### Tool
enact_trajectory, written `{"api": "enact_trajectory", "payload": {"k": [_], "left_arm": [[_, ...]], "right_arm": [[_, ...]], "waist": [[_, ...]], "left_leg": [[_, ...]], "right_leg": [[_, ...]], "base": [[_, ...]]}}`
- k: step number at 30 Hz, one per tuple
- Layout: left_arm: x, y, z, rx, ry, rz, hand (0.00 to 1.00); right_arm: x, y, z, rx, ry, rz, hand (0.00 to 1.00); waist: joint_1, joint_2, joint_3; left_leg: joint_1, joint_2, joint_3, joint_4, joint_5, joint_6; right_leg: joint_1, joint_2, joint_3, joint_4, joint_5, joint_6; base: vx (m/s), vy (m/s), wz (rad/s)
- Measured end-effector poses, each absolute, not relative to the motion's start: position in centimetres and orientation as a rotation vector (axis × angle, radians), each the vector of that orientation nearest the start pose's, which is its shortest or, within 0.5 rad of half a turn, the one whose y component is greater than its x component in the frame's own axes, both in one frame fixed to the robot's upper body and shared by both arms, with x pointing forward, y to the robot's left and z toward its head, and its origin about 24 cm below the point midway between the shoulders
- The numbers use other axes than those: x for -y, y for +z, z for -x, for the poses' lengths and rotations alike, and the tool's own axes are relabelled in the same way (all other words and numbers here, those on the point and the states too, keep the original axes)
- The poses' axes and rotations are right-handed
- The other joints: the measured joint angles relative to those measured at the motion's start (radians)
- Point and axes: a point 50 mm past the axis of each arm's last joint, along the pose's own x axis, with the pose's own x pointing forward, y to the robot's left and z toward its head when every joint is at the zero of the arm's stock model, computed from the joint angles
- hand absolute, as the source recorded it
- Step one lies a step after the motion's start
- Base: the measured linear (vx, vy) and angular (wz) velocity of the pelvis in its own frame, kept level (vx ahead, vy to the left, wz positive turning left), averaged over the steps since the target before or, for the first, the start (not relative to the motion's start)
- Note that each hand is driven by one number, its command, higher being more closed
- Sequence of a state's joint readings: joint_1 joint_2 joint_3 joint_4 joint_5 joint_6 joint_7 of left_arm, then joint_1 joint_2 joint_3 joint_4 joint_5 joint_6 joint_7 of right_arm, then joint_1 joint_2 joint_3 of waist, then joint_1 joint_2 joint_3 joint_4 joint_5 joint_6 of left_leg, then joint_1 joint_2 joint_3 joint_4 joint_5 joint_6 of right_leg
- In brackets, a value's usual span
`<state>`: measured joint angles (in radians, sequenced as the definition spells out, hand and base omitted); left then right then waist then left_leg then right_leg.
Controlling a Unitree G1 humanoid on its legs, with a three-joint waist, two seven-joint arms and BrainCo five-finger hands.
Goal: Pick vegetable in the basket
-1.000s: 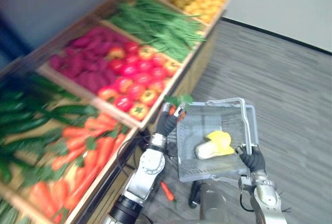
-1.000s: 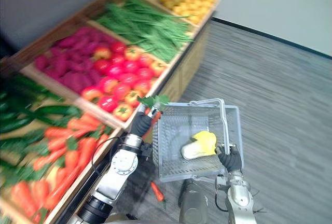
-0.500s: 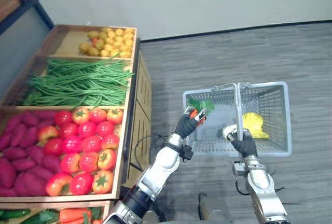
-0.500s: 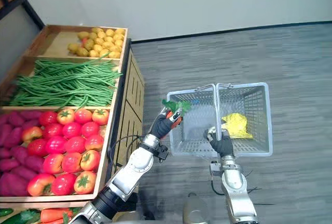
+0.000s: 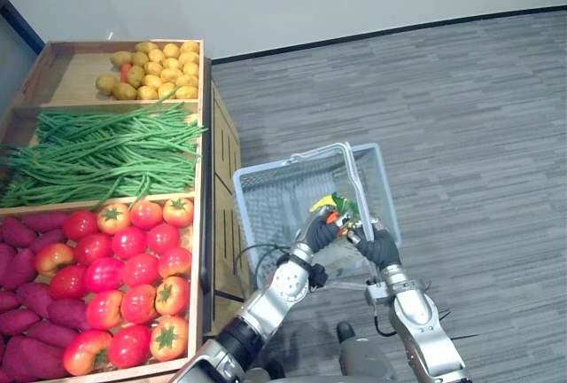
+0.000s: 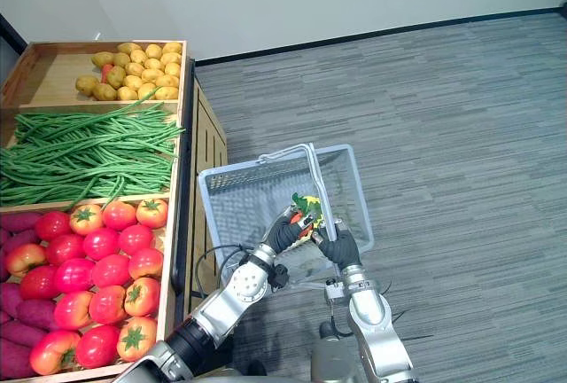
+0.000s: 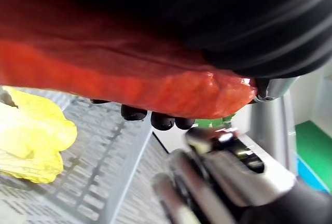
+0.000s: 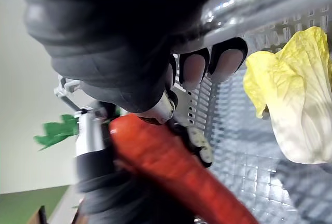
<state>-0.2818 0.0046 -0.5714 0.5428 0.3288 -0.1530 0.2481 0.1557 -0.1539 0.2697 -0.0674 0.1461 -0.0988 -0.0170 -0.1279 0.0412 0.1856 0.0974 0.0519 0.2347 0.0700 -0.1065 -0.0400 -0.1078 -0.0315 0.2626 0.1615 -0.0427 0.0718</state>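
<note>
The left hand is gripping the carrot over the basket, leaves pointing up-frame. The right hand is clutching the handle just beside it.

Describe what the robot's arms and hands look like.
The left arm and right arm are built of rounded silver-grey segments with darker joints. The left hand and right hand each have a dark ribbed cover over the back and wrist, and the fingertips are dark.
</note>
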Motion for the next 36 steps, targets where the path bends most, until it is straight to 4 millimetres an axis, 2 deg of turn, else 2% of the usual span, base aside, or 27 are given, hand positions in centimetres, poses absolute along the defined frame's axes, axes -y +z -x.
{"api": "enact_trajectory", "payload": {"k": [4,6,9,14,19,24,25,27,31,36], "left_arm": [[-2.8,-2.3,-25.9,-0.052,-0.445,-0.598,0.00],[-3.0,-2.6,-25.8,-0.069,-0.444,-0.607,0.00],[-3.0,-2.6,-25.8,-0.065,-0.445,-0.631,0.00],[-2.9,-2.3,-26.0,-0.048,-0.447,-0.642,0.00],[-2.3,-0.9,-25.7,0.014,-0.443,-0.596,0.00],[-2.3,0.9,-24.2,0.069,-0.413,-0.440,0.00],[-2.8,1.9,-23.7,0.107,-0.397,-0.365,0.00],[-3.4,2.5,-23.6,0.122,-0.379,-0.314,0.00],[-7.2,2.7,-22.9,0.077,-0.229,-0.114,0.00],[-10.7,1.4,-21.9,0.005,-0.098,-0.029,0.00]], "right_arm": [[10.3,2.5,-21.2,-0.035,0.283,-0.084,1.00],[9.7,2.6,-21.1,-0.032,0.298,-0.103,1.00],[9.6,2.6,-21.1,-0.031,0.297,-0.106,1.00],[9.6,2.7,-21.1,-0.026,0.295,-0.085,1.00],[10.6,3.4,-21.3,0.017,0.251,-0.019,1.00],[13.5,3.5,-21.7,0.029,0.088,0.033,1.00],[15.4,3.2,-21.4,0.014,-0.007,0.057,1.00],[16.8,3.0,-21.1,0.001,-0.075,0.074,1.00],[20.3,2.4,-19.8,-0.044,-0.237,0.132,1.00],[23.2,1.6,-18.1,-0.097,-0.370,0.157,1.00]], "waist": [[-0.002,-0.026,-0.002],[-0.008,-0.038,-0.003],[-0.018,-0.049,-0.006],[-0.021,-0.049,-0.007],[-0.019,-0.049,-0.007],[-0.017,-0.046,-0.009],[0.001,-0.042,-0.011],[0.009,-0.038,-0.013],[0.011,-0.008,-0.033],[0.030,0.016,-0.049]], "left_leg": [[-0.009,-0.001,0.012,-0.006,0.000,0.000],[-0.013,-0.001,0.012,-0.016,0.000,0.000],[-0.014,-0.003,0.011,-0.027,0.002,0.004],[-0.017,-0.003,0.005,-0.027,0.002,0.004],[-0.021,-0.003,-0.005,-0.027,0.002,0.004],[-0.020,-0.003,-0.022,-0.027,0.003,0.006],[-0.020,-0.003,-0.025,-0.027,0.003,0.006],[-0.020,-0.004,-0.027,-0.027,0.003,0.006],[-0.025,-0.011,-0.044,-0.028,0.004,0.007],[-0.024,-0.010,-0.051,-0.028,0.004,0.007]], "right_leg": [[0.000,-0.002,0.017,-0.045,0.031,0.004],[-0.003,-0.004,0.019,-0.064,0.043,0.003],[-0.003,-0.011,0.022,-0.080,0.059,0.013],[-0.003,-0.013,0.015,-0.080,0.061,0.017],[-0.002,-0.015,0.006,-0.082,0.061,0.017],[0.013,-0.019,-0.012,-0.093,0.061,0.017],[0.014,-0.020,-0.015,-0.094,0.061,0.017],[0.015,-0.020,-0.017,-0.095,0.061,0.017],[0.017,-0.023,-0.040,-0.096,0.059,0.020],[0.020,-0.023,-0.047,-0.096,0.059,0.021]], "base": [[-0.05,0.020,-0.13],[-0.05,0.024,-0.05],[-0.03,0.013,-0.02],[0.00,0.000,0.02],[0.01,0.002,0.06],[0.01,0.002,0.10],[0.00,-0.003,0.06],[-0.01,-0.005,0.05],[-0.01,-0.003,0.09],[-0.01,-0.007,0.03]]}}
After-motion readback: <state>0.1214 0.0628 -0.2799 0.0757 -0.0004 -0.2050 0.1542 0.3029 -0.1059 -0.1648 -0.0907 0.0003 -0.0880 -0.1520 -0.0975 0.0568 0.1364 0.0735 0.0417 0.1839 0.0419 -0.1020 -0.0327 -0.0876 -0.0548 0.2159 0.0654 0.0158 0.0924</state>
